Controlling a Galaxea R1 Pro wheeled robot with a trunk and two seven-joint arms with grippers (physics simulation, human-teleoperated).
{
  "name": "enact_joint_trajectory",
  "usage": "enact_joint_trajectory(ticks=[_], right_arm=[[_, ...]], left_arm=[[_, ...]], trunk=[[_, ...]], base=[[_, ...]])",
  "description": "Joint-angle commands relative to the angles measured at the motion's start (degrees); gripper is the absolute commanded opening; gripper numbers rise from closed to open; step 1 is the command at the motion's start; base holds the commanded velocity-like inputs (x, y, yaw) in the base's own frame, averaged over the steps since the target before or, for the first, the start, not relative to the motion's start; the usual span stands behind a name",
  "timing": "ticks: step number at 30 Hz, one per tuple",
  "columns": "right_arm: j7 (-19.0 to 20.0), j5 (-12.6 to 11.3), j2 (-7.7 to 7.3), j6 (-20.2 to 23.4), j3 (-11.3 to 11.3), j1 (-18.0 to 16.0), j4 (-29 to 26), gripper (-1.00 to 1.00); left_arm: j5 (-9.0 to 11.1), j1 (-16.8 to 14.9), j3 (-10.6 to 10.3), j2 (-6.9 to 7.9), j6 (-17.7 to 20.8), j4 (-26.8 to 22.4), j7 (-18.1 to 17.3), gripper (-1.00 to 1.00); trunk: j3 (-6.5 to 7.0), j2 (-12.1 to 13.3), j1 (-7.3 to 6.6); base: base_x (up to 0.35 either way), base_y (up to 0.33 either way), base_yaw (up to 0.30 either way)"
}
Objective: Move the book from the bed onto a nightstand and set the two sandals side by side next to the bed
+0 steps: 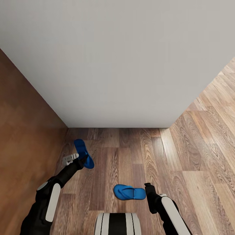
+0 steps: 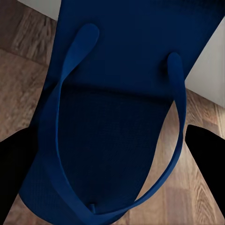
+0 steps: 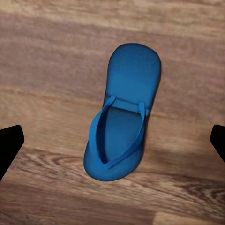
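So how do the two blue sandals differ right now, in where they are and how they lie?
The sandal by the left gripper sits close to the bed, lengthwise toward it, with the left gripper at it, fingers on both sides. The sandal near the right gripper lies farther from the bed, crosswise, flat on the wood floor, untouched below the open right gripper. Both are bright blue flip-flops, straps up.

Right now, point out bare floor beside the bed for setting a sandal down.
Bare planks lie between the bed foot and the loose sandal, and rightward along the bed's side. Crowded at left: the left gripper with the other sandal.
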Motion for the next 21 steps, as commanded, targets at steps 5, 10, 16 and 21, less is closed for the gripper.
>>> enact_joint_trajectory(ticks=[5,10,16,21], right_arm=[[-0.16,-0.24,0.00,-0.08,-0.03,-0.02,0.20,1.00],[-0.14,-0.16,-0.07,-0.76,-0.08,-0.02,5.75,1.00],[-0.07,-0.15,-0.08,-1.46,-0.13,-0.19,10.91,1.00],[-0.06,0.66,-0.16,-7.42,-0.17,-0.35,14.72,1.00]], left_arm=[[0.47,0.03,0.12,-0.06,0.40,0.03,-0.25,-1.00],[0.45,0.04,0.11,-0.13,0.39,0.05,-0.25,-1.00],[0.46,0.04,0.06,-0.12,0.39,0.06,-0.25,-1.00],[0.44,0.04,-0.28,-0.14,0.32,0.78,-0.25,-1.00]], trunk=[[-0.03,-0.01,-0.01],[-0.03,-0.01,-0.01],[-0.03,-0.01,-0.01],[-0.03,-0.01,-0.01]], base=[[0.001,0.000,0.000],[0.000,0.000,0.000],[0.000,0.000,0.000],[0.000,0.000,0.000]])
